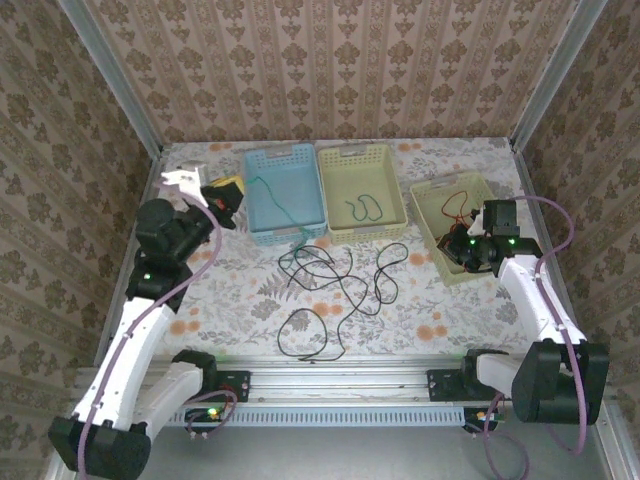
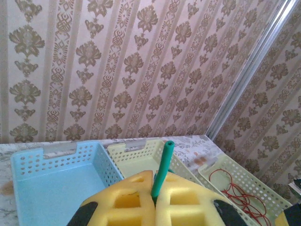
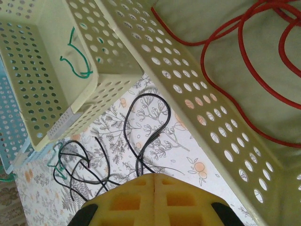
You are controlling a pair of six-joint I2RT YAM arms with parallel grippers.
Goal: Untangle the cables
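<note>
On the left wrist camera I see the left gripper point(image 2: 155, 200) with its yellow jaws clamped on a green cable point(image 2: 163, 167), whose end sticks up from the seam between them. In the top view that gripper point(image 1: 225, 200) sits at the left edge of the blue basket point(image 1: 262, 160). The green cable point(image 1: 290, 215) runs from it across the basket and down over the near wall towards the tangle on the table point(image 1: 420, 310).

The right gripper point(image 3: 154, 181) has its jaws pressed together. From above I place it point(image 1: 470, 252) over the near end of the right basket point(image 1: 430, 190). The red cable point(image 3: 244, 56) lies looped on that basket's floor.

A second green cable point(image 1: 365, 207) lies curled in the middle basket point(image 1: 345, 152), apart from the rest.

The black cables point(image 1: 325, 290) lie loose on the table in front of the baskets, crossing each other in several loops. One loop point(image 3: 146, 117) reaches close to the right basket's wall.
</note>
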